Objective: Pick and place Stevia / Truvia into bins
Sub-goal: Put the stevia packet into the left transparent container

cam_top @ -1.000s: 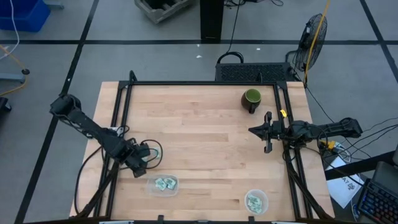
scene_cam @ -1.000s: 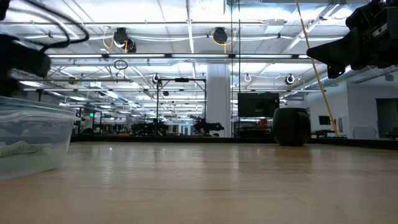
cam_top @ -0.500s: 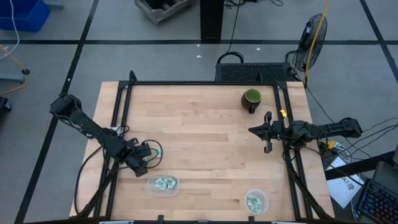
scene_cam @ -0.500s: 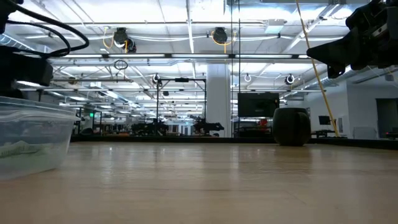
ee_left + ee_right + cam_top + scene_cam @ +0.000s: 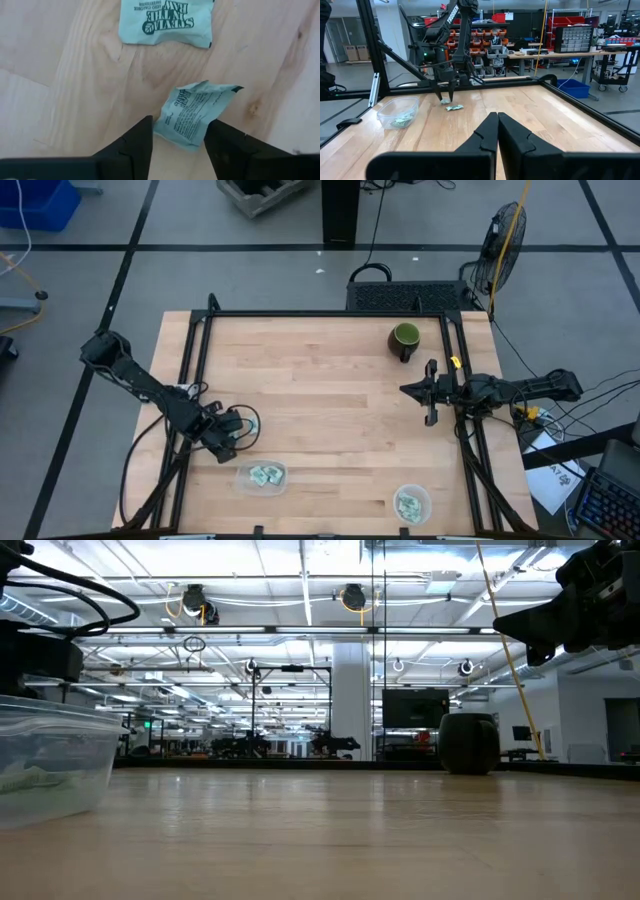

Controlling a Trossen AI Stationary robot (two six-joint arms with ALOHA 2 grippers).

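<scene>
Just now, sachet [image 5: 195, 114] between left gripper [image 5: 177, 142] jaws

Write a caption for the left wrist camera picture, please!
Left gripper straddles a crumpled Stevia packet; another packet lies beyond.

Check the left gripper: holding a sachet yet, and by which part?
Not clearly. Left gripper straddles one end of a crumpled Stevia sachet on the table; contact can't be confirmed. Right gripper is shut and empty.
</scene>
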